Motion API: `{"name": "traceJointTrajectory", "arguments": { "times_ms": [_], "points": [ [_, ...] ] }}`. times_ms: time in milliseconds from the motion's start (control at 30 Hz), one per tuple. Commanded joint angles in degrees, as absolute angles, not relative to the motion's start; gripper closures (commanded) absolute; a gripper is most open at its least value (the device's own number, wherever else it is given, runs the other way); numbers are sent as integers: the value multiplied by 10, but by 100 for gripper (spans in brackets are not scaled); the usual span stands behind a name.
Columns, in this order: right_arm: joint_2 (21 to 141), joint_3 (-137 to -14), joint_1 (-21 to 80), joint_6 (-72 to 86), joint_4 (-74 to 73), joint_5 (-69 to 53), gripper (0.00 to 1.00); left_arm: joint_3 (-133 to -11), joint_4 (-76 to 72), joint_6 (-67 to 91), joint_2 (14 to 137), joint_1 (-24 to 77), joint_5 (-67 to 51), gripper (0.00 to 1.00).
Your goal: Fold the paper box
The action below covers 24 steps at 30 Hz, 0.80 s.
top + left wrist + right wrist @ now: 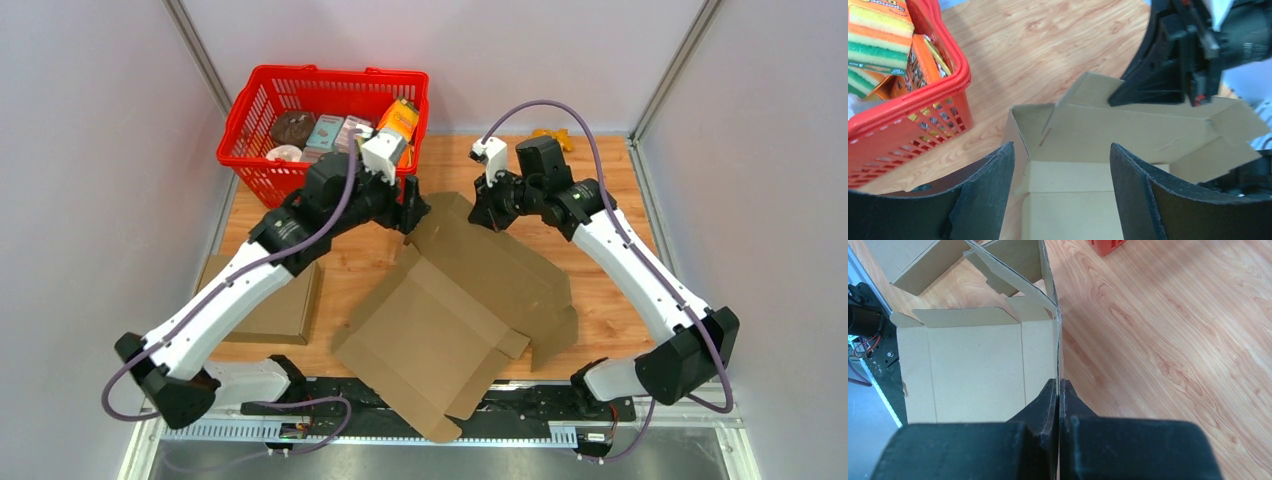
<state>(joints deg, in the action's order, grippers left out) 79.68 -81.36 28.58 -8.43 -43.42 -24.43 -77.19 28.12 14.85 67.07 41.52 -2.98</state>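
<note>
Seen from above, the half-opened paper box [450, 320] sprawls across the wooden surface [600, 170]. The left tool [412, 212] and right tool [487, 212] are at its raised far flaps, and a red basket [330, 75] stands beyond the box's far-left corner. From the left wrist, the left tool is spread wide and released, gripping nothing, with the box's raised corner beyond its fingers. From the right wrist, the right tool is clenched on the thin top edge of an upright box wall.
</note>
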Motion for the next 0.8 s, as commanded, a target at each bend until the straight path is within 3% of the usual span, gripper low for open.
{"name": "traceJointTrajectory", "arguments": {
  "times_ms": [0, 200, 300, 400, 467, 533, 600, 767],
  "points": [
    [802, -818, 292, -96, -414, -283, 100, -807, 272, 44, 741, 415, -30, 21],
    [805, -816, 293, -96, -410, -289, 100, -835, 240, 59, 803, 414, -40, 24],
    [806, -819, 293, -88, -407, -276, 100, -833, 238, 80, 814, 421, -80, 46],
    [806, -821, 294, -79, -399, -291, 100, -805, 210, 98, 806, 442, -86, 53],
    [808, -817, 293, -76, -385, -301, 100, -797, 199, 124, 802, 450, -93, 54],
    [811, -816, 294, -71, -381, -311, 100, -781, 171, 155, 797, 457, -113, 44],
    [818, -817, 293, -69, -381, -321, 100, -766, 141, 175, 795, 459, -138, 41],
    [815, -810, 294, -55, -363, -347, 100, -766, 126, 198, 823, 459, -145, 38]
  ]
}}
